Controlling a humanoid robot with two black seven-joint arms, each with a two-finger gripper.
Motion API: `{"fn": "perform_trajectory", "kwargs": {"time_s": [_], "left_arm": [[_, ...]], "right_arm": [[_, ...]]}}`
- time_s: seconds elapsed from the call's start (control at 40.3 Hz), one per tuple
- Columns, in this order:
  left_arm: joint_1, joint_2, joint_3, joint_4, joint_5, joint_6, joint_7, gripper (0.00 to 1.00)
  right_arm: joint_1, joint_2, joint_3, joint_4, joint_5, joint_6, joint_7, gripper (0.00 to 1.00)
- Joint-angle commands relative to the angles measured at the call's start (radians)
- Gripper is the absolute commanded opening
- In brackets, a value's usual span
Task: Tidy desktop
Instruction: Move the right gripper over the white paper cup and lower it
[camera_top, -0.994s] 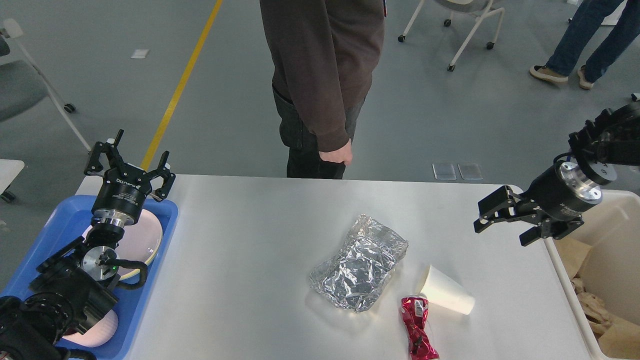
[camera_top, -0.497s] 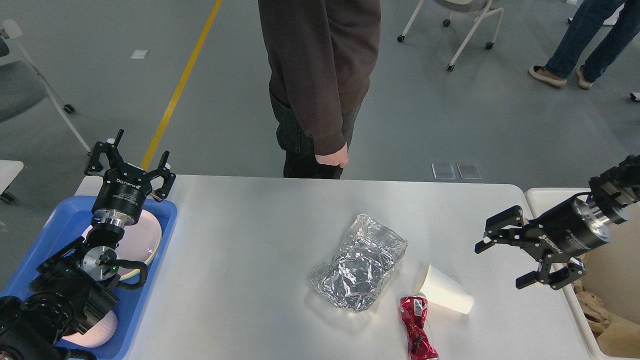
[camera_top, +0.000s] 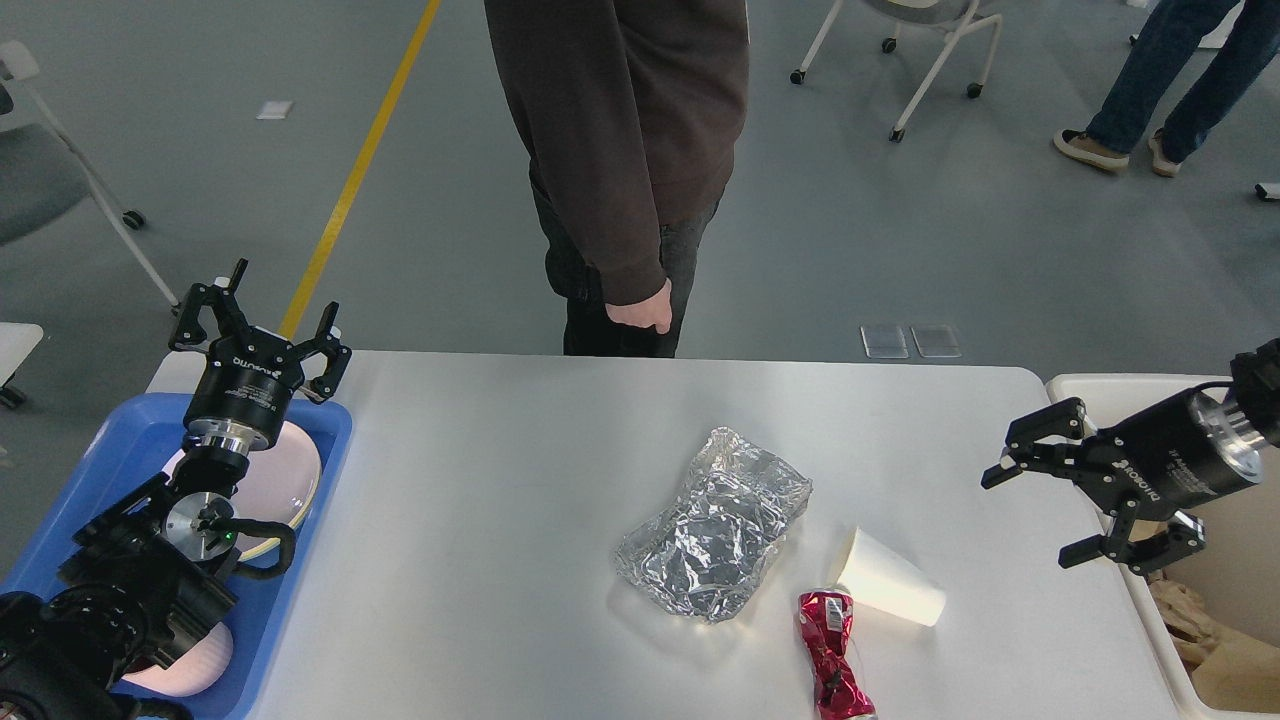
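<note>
The desktop is a large white table top. On it lie a crumpled sheet of silver foil, a white paper cup on its side and a red crinkled wrapper. My left gripper is open and empty above the far end of the blue tray. My right gripper is open and empty, hovering over the table's right edge, right of the cup and apart from it.
The blue tray holds pale round plates. A cream bin with brown paper scraps stands at the right. A person in a dark sweater stands at the table's far edge. Chairs stand on the floor beyond.
My right gripper has dropped and swung a little at the table's right edge, staying open. The person shifted slightly left. The left arm has not moved.
</note>
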Motion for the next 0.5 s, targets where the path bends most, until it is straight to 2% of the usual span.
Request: {"fn": "perform_trajectory", "kwargs": {"time_s": [0.0,0.099,0.124,0.149,0.224,0.323,0.472], "left_arm": [[0.000,0.000,0.000,0.000,0.000,0.000,0.000,0.96],[0.000,0.000,0.000,0.000,0.000,0.000,0.000,0.96],[0.000,0.000,0.000,0.000,0.000,0.000,0.000,0.96],[0.000,0.000,0.000,0.000,0.000,0.000,0.000,0.96],[0.000,0.000,0.000,0.000,0.000,0.000,0.000,0.96],[0.000,0.000,0.000,0.000,0.000,0.000,0.000,0.96],[0.000,0.000,0.000,0.000,0.000,0.000,-0.001,0.96]], "right_arm": [[0.001,0.013,-0.013,0.004,0.133,-0.065,-0.232,0.97],[0.002,0.019,-0.005,0.024,0.231,-0.239,-0.460,0.98],[0.006,0.024,0.001,0.040,0.267,-0.300,-0.555,0.99],[0.012,0.024,0.005,0.047,0.285,-0.323,-0.594,0.99],[0.032,0.033,0.011,0.069,0.329,-0.345,-0.677,0.99],[0.068,0.075,0.008,0.093,0.421,-0.377,-0.757,0.98],[0.107,0.095,0.010,0.116,0.585,-0.512,-0.903,0.98]]}}
